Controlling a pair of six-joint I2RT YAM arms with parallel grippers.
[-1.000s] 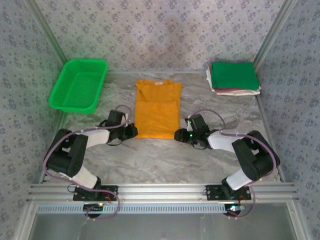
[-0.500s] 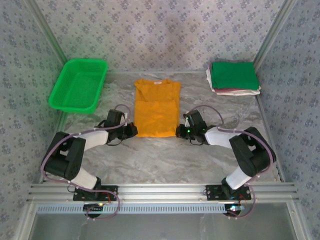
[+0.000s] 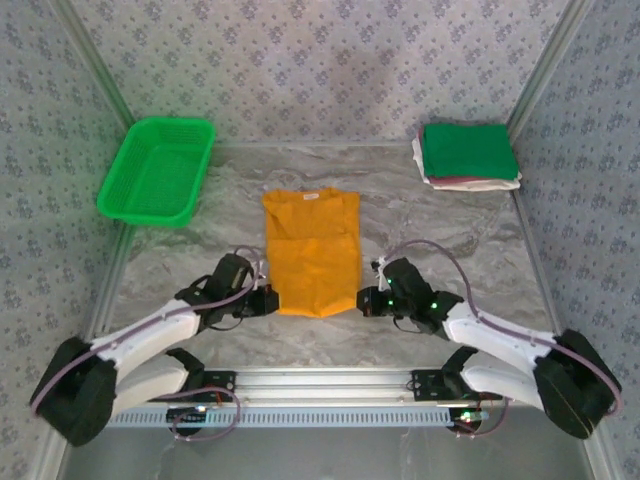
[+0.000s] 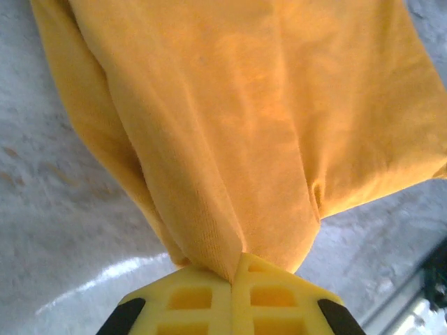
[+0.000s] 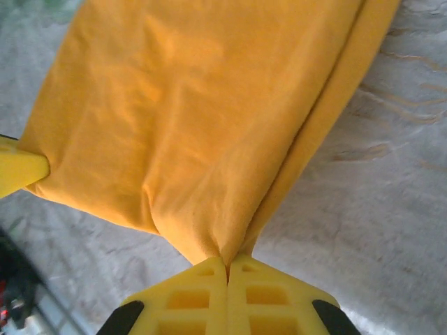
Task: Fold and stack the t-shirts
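One orange-yellow t-shirt [image 3: 311, 252] spread flat on the counter [image 3: 450, 250], midway between the left and right edges and closer to the near edge than the far; sleeves turned in, leaving a narrow rectangle; long axis running from near edge to far edge, collar at the far end, hem at the near end.

Left tool [image 3: 268, 302] clamped on the near-left hem corner; right tool [image 3: 362, 302] clamped on the near-right hem corner; from each wrist view, yellow pads [image 4: 202, 296] pressed together with cloth bunched and pulled taut between them.

Judged as the start of the half fold: all of the shirt lying beyond both tools, toward the far edge; hem therefore to be lifted and carried along the long axis toward the collar. Neither arm nearer than the other, one at each corner; likely a matter of moving both together, or of skewing the fold line.

Counted: two tools, both gripping; four t-shirts, one laid out and three folded in a stack at the far right corner; green t-shirt [image 3: 468, 150] on top, maroon t-shirt [image 3: 462, 182] and white t-shirt [image 3: 424, 165] showing as slivers beneath; one green mesh basket [image 3: 145, 215] at the far left corner, well apart from the shirt.
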